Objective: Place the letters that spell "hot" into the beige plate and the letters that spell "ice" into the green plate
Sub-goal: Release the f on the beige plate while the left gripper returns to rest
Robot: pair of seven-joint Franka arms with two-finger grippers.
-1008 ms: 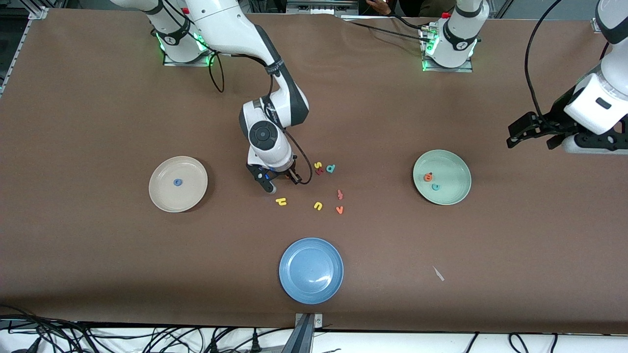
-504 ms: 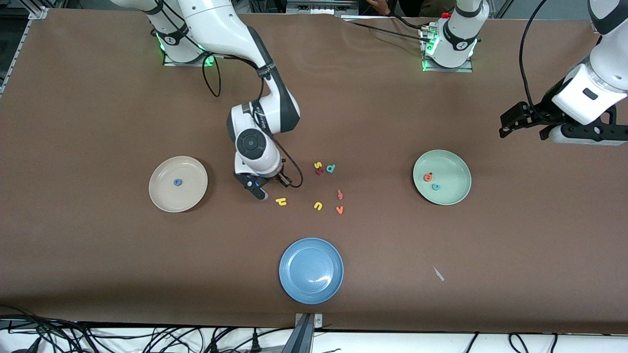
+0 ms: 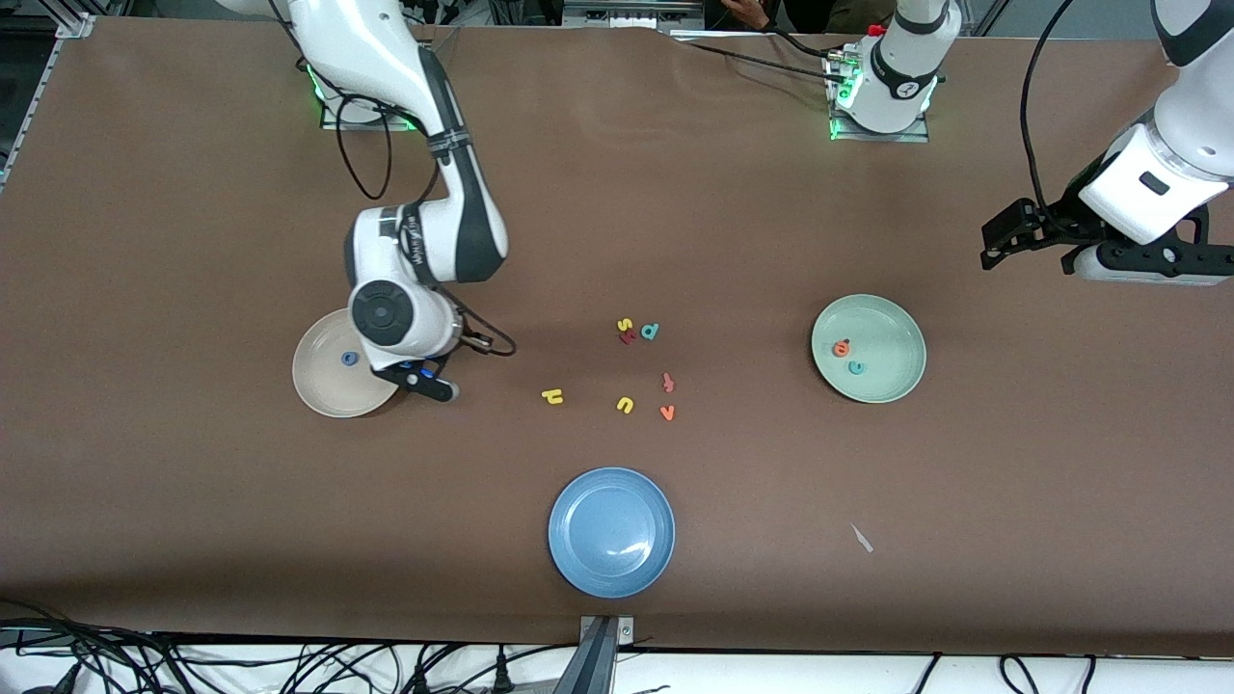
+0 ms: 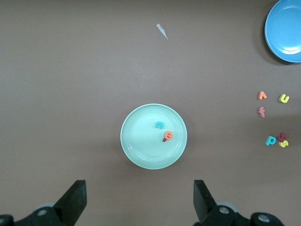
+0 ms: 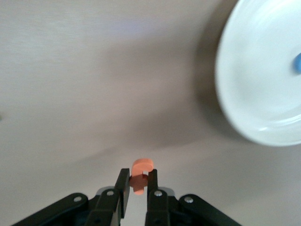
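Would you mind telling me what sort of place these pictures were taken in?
Most likely a robotics lab bench: two arms bolted to a brown-covered table, loose cables along its edge, and foam letters and plates, like the blue plate, laid out for sorting.

Bare counter (image 3: 193,241) rings the beige plate (image 3: 323,390); only the blue "o" (image 3: 349,359) sits in it.

blue "o" (image 3: 349,359) in beige plate (image 3: 323,390) | orange "t" (image 5: 140,170) held | yellow "h" (image 3: 552,396) on table | "c" (image 3: 856,367), "e" (image 3: 842,348) in green plate (image 3: 892,381)
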